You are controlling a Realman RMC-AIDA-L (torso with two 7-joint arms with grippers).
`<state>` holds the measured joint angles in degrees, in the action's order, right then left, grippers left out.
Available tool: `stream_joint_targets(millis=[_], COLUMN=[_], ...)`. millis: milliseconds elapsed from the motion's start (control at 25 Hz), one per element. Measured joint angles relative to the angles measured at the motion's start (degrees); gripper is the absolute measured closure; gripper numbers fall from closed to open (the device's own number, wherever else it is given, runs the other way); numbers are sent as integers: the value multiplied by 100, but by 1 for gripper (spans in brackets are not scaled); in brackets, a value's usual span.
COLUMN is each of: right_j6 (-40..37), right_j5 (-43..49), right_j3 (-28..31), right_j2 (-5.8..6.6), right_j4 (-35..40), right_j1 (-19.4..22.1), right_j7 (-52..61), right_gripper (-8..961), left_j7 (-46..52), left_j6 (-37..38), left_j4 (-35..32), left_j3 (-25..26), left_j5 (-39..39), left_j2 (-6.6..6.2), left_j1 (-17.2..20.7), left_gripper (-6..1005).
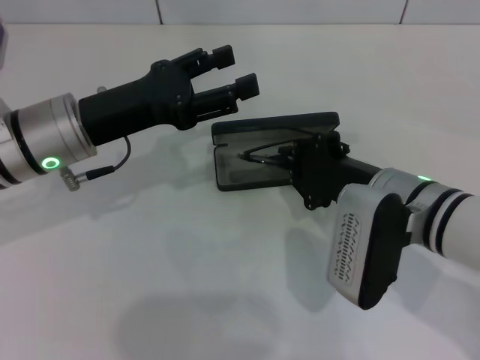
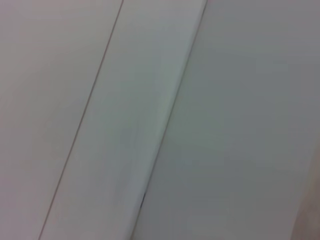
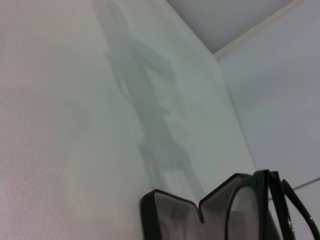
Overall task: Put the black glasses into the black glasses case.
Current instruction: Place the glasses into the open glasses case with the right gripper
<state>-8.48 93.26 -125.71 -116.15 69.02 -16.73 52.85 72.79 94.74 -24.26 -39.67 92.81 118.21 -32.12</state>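
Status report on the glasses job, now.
Right gripper just above the open black glasses case, black glasses at its tips. Left gripper open, hovering above the case. Nothing in the way.

arms: silver-white cuffs, green ring lights | grippers: black, left gripper (image 1: 231, 71), right gripper (image 1: 289, 161) | left: thin black cable | right: white slotted camera housing
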Motion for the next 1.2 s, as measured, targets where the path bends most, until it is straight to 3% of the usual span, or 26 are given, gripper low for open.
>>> stream_joint_targets(millis=[640, 880, 1200], right_j6=[525, 358, -38], right_j5=[-91, -280, -362], right_j3=[-225, -180, -186], right_j2=[-3, -2, -3], right_j4=[-325, -333, -238], right_j1=[-186, -170, -68], right_j7=[60, 67, 68], right_gripper=[823, 751, 733], left_j7=[-2, -1, 30], left_j6=[1, -7, -84], left_j4=[0, 0, 19], left_j3=[-6, -6, -6], left_j5=[36, 36, 25], left_j2=[41, 61, 92], left_j1=[-19, -16, -17], left_gripper=[157, 157, 158])
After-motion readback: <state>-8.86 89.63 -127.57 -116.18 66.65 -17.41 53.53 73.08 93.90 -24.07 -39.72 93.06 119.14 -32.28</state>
